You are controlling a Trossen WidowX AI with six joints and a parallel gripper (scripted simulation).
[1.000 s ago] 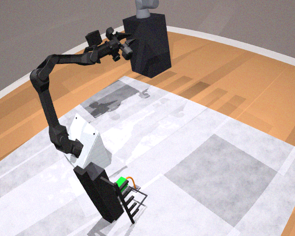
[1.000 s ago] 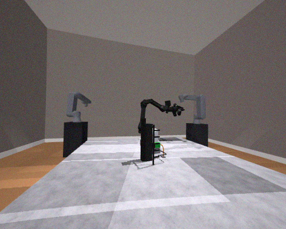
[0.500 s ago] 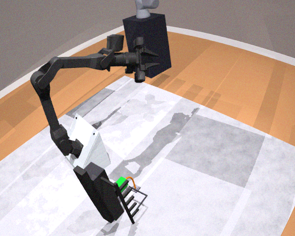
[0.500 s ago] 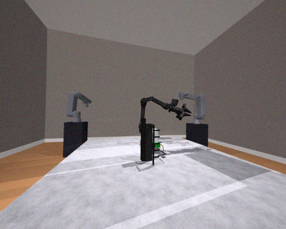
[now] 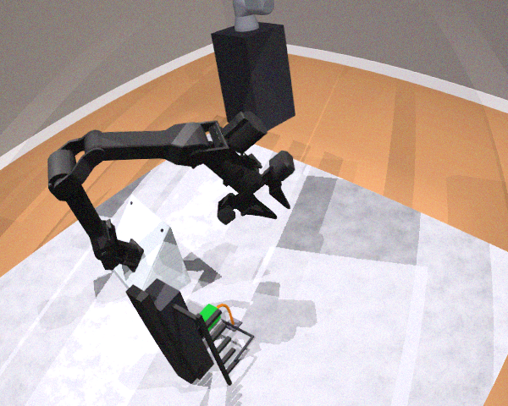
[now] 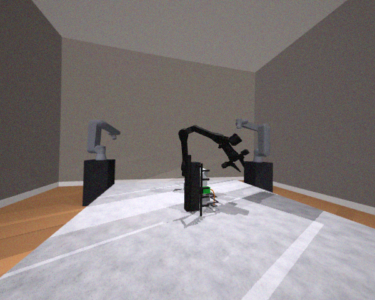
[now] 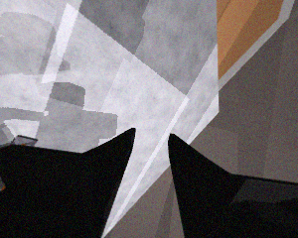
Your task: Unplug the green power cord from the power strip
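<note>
Over the pale grey floor mat (image 5: 377, 305) my black jointed arm (image 5: 127, 144) reaches out and down, well apart from the tall black slotted power strip (image 5: 171, 336) standing beside its base. My black pointed-finger gripper (image 5: 273, 205) hangs in the air, narrowed to a partial gap with nothing between the fingers. As I judge it, the risk is the descent: coming in at this slant I could knock the strip over or snag its thin black frame (image 5: 228, 345). A slot about midway up the strip holds the bright green block plug (image 5: 209, 315), its orange cord (image 5: 226, 310) looping just behind; the lower slots look unoccupied.
</note>
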